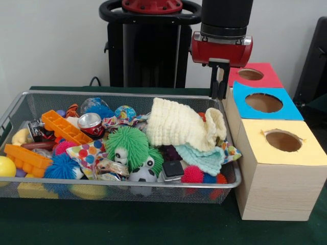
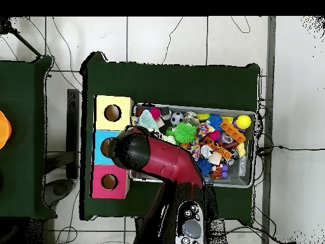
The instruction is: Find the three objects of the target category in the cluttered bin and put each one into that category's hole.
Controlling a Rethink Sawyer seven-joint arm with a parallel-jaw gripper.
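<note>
The wire mesh bin [image 1: 20, 102] holds a heap of toys, cloths and cans. A clear, bluish crumpled item [image 1: 93, 106] at the bin's back left may be one of the plastic bottles; no other bottle shows plainly. My gripper [image 1: 219, 94] hangs from the red wrist above the bin's back right corner, beside the blue box [image 1: 265, 102], with nothing visible in it. In the overhead view the arm's head [image 2: 124, 147] covers part of the blue box's hole and the bin's [image 2: 249, 114] left end.
Three boxes with round holes stand in a row beside the bin: yellow [image 1: 281, 140] nearest the camera, then blue, then red [image 1: 253, 74]. In the bin lie a red can [image 1: 91, 123], a cream cloth [image 1: 179, 122], a green fuzzy ball [image 1: 133, 145] and orange bricks [image 1: 64, 127].
</note>
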